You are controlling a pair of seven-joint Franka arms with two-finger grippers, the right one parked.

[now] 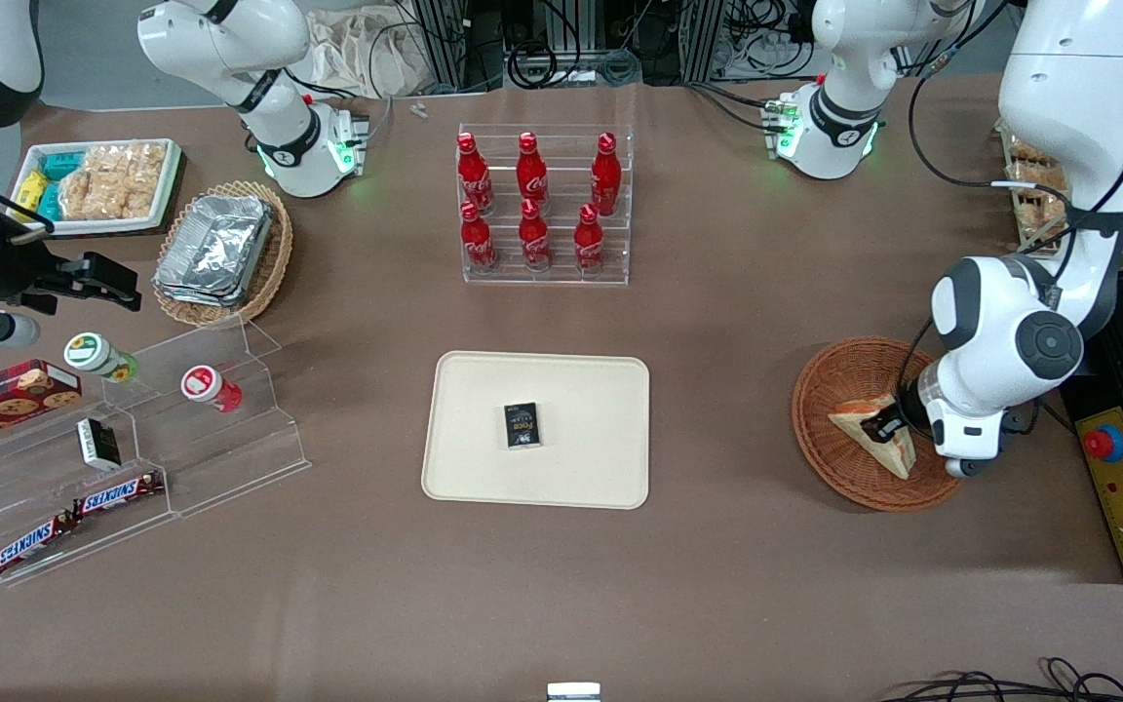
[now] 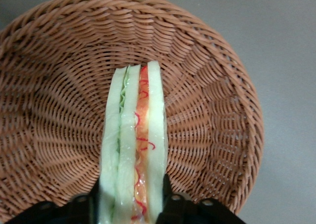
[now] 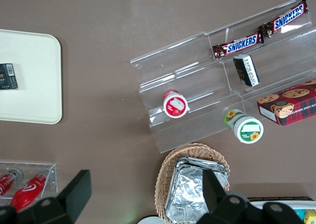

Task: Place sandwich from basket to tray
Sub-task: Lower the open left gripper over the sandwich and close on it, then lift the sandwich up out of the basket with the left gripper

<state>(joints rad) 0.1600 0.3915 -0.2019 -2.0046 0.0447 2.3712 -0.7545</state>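
Front view: the gripper (image 1: 888, 426) is down inside the basket (image 1: 839, 375), toward the working arm's end of the table, w/ the sandwich (image 1: 873, 431) at its tip. The sandwich lies in the basket, partly covered by the arm. The tray (image 1: 581, 385) sits mid-table, well apart from the basket, w/ a small dark packet (image 1: 522, 425) on it. Farther from the camera is a clear rack of red bottles (image 1: 532, 203). Toward the parked arm's end: clear stepped shelf (image 1: 230, 429) w/ candy bars (image 1: 118, 493), and a tan basket w/ foil containers (image 1: 215, 249).

Left wrist view: here the grip is visible closest. The sandwich (image 2: 134, 145) stands on edge in the basket (image 2: 54, 110); the dark fingers (image 2: 167, 197) press both bread faces, so the claw is narrowed onto it. Green and red-orange filling shows between the slices.

Right wrist view: no sandwich. It shows the tray's end (image 3: 34, 76) w/ the packet (image 3: 7, 76), the shelf (image 3: 197, 86) from above, and a cookie box (image 3: 289, 104).
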